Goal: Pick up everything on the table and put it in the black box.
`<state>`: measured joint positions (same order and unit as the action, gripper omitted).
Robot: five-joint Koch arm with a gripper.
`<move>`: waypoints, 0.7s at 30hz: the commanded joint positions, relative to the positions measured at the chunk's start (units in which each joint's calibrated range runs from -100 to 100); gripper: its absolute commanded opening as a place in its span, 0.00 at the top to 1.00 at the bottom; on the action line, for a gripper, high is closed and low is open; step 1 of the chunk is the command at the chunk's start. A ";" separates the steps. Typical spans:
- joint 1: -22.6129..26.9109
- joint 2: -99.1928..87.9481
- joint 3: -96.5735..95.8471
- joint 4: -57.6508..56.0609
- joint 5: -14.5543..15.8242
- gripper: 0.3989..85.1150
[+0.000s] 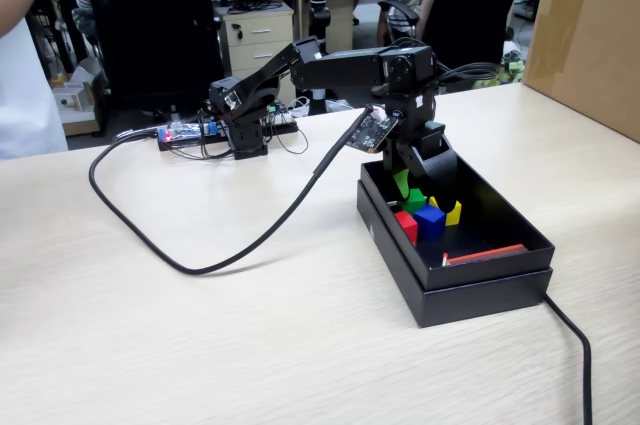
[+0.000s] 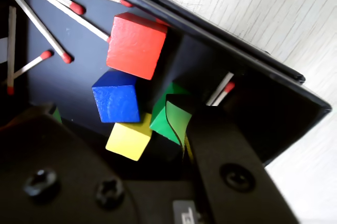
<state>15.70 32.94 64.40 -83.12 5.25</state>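
Fingers (image 2: 158,145) sat spread inside the black box (image 1: 480,290) beside the green cube (image 2: 167,123); best lifted straight up, clear of the other cubes

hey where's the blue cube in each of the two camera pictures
Fixed view: the blue cube sits inside the black box, right of centre in the picture, between the red cube and the yellow cube.
Wrist view: the blue cube is left of centre, below the red cube and above the yellow cube.
Shared landmark: the red cube, right next to the blue one in both.
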 commanded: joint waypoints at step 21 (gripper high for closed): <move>-13.14 -111.83 -79.09 23.98 -1.71 0.43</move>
<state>3.74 -68.28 -9.72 -68.87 3.98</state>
